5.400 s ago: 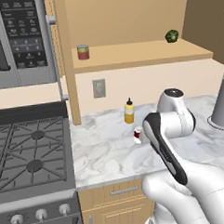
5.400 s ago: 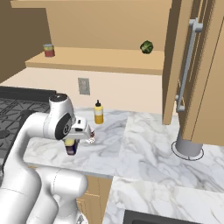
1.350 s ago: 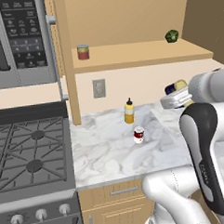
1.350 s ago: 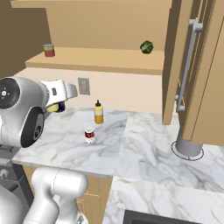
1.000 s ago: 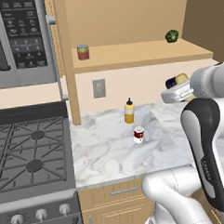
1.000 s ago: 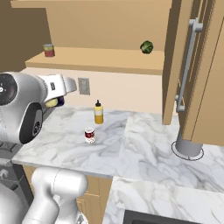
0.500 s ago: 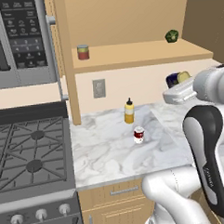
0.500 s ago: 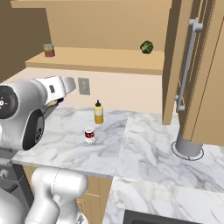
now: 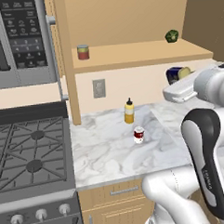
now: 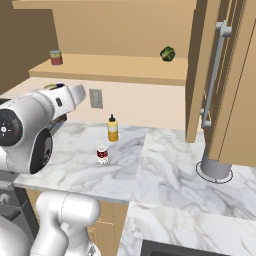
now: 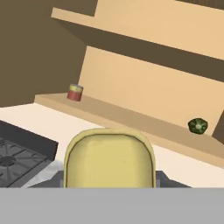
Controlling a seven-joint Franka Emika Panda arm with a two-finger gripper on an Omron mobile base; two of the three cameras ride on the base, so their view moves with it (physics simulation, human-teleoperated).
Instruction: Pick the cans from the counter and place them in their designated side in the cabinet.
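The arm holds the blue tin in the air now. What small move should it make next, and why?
Probably raise the tool a little further and bring it toward the cabinet shelf. The dark blue tin is gripped just below shelf level, so it likely must clear the edge first. The round red-and-white can waits on the counter.

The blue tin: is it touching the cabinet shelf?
Apart. In the left base view the blue tin, held in the gripper, hangs below the cabinet shelf with wall showing between.
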